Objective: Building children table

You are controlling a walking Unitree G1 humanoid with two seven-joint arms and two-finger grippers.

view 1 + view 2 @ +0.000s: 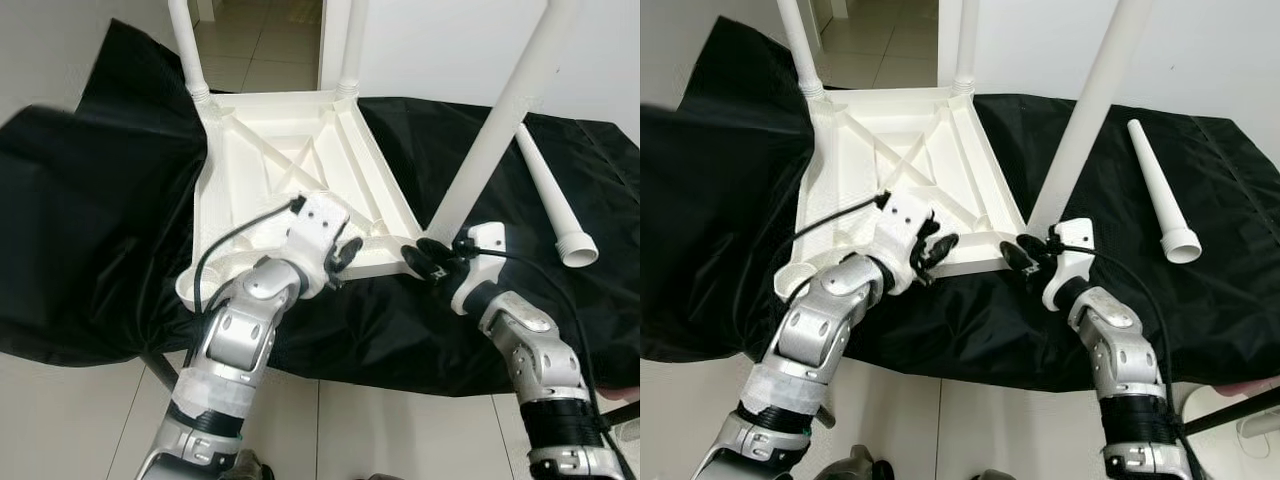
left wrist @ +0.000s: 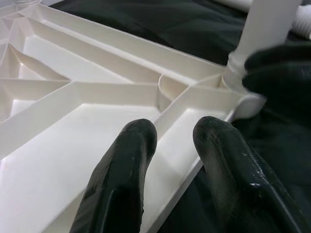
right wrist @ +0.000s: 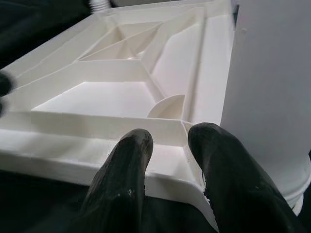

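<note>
- Silver forearms rise from the 6 o'clock edge of the head view, the left arm at 7 o'clock, the right at 5 o'clock.
- Left gripper rests at the near rim of the tabletop; in the wrist view its two black fingers sit a narrow gap apart over the rim with nothing between them.
- Right gripper sits at the tabletop's near right corner, just beside the base of the fitted leg; its fingers are likewise slightly apart, straddling the corner rim and clamped on nothing.
- White plastic tabletop lies upside down, ribbed underside up, on the black cloth, around the centre of the head view.
- Its long axis runs from 6 o'clock toward 12 o'clock, tilted a little toward 11.
- Fitted leg stands in the near right corner socket and points up and away toward 1 o'clock.
- Two more legs stand upright in the far corners at 12 o'clock.
- Near left corner socket is bare, at 8 o'clock of the tabletop.
- Loose leg lies flat on the cloth at 3 o'clock, apart from the tabletop, its wide threaded end toward 5 o'clock and its narrow end toward 11 o'clock.
- Tiled floor borders the cloth at 6 o'clock.
</note>
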